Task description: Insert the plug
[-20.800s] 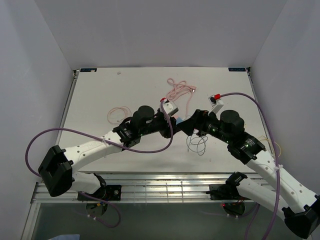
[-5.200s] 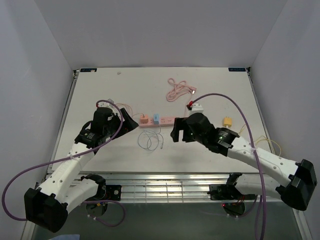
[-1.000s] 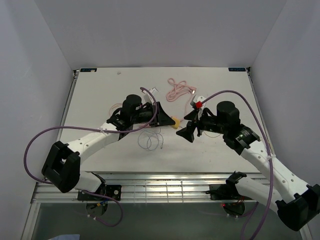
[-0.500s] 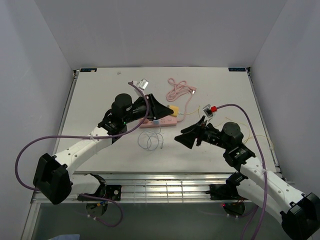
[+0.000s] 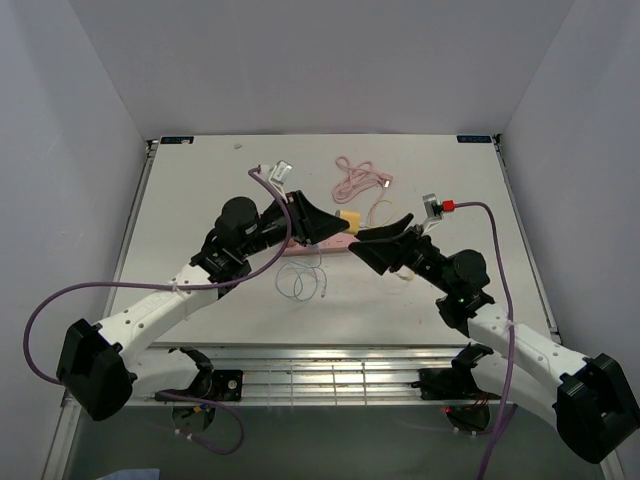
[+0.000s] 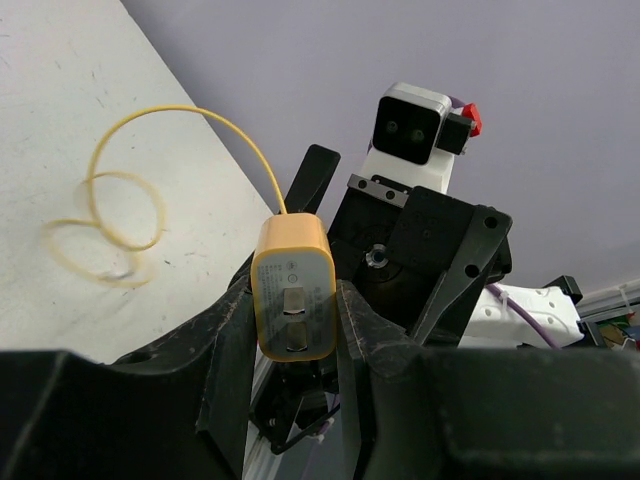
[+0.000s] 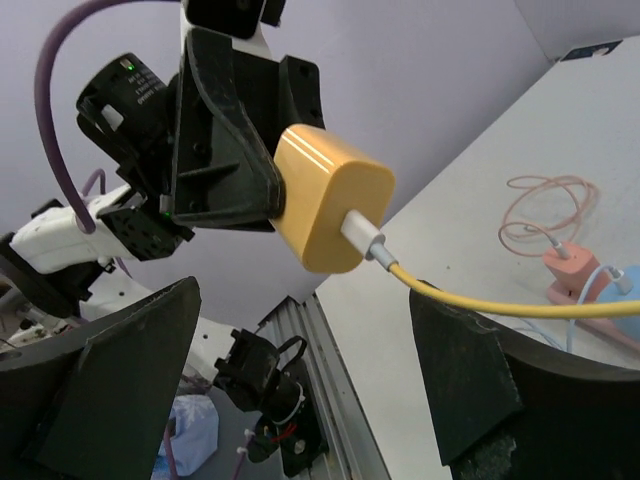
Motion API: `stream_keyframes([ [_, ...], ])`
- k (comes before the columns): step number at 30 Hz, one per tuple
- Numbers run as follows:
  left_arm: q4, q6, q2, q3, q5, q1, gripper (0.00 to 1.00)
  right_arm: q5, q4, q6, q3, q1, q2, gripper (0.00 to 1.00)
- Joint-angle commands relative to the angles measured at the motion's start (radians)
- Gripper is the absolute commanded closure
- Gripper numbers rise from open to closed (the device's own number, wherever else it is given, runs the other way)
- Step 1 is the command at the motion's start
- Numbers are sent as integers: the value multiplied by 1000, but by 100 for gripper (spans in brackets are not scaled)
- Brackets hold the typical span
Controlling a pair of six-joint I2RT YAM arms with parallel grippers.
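Plug held aloft between 2 arms: the left gripper (image 5: 325, 222) clamped the yellow plug (image 6: 293, 288) by 2 opposite sides, raised above the pink power strip (image 5: 312, 248) that lay on the table (image 5: 200, 190); the plug's 2 flat prongs faced back toward the left wrist, its cable end and yellow cable (image 7: 480, 300) toward the right gripper (image 5: 376, 243); that gripper stood empty, jaws spread wide, just beside the plug and facing it along its long axis; judged so, the prongs did not face the strip below, and the right arm lay nearer to take the body
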State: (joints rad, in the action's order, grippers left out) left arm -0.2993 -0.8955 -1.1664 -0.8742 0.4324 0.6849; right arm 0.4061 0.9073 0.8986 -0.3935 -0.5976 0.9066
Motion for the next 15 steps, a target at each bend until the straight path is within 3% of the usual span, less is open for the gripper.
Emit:
stream_keyframes([
  [1, -49, 4, 37, 0, -30, 21, 100, -85, 208, 65, -1, -13, 12, 10],
  [11, -64, 9, 66, 26, -63, 41, 100, -177, 260, 77, -30, -37, 43, 0],
  [15, -70, 7, 67, 32, -78, 51, 100, -162, 297, 108, -45, -45, 84, 11],
])
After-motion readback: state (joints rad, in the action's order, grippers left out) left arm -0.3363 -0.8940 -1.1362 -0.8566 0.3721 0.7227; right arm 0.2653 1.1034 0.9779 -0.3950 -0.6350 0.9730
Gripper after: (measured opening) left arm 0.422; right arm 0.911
